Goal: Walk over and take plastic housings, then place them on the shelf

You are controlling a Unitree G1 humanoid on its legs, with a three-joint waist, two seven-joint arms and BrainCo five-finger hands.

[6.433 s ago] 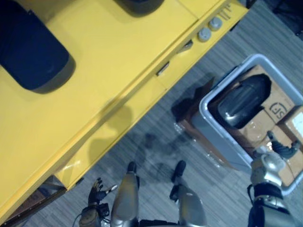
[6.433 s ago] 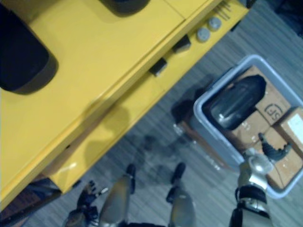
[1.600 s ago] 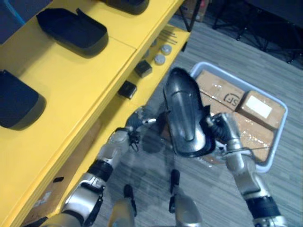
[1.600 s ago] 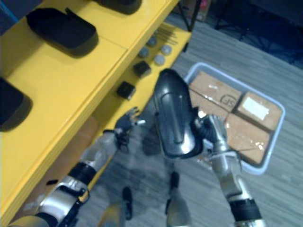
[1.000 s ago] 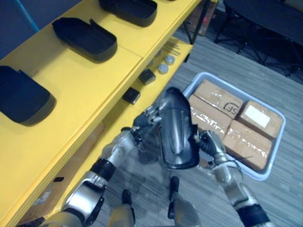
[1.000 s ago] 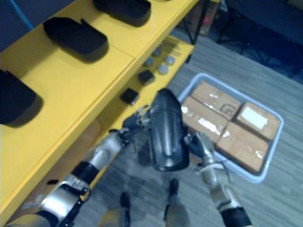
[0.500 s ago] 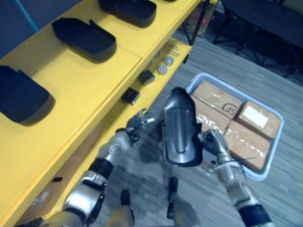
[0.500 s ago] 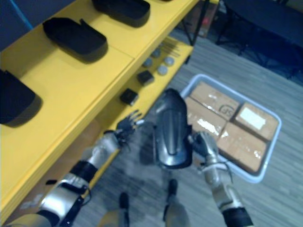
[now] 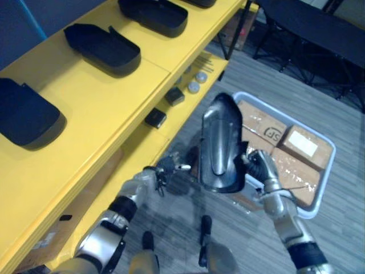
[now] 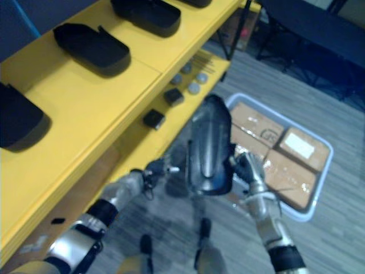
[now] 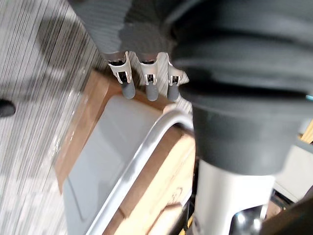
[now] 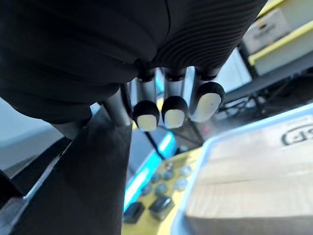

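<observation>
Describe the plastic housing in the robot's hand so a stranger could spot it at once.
Start at the long yellow shelf, then look between it and the grey bin of cardboard boxes. There the right hand holds a glossy dark plastic housing on end in mid-air; the other housings lie flat on the shelf.

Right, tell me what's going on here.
The robot's right hand grips a glossy black plastic housing, held upright over the floor between the yellow shelf and a grey bin of cardboard boxes. Its left hand hangs open beside it, apart from the housing. Other black housings already lie on the shelf.
</observation>
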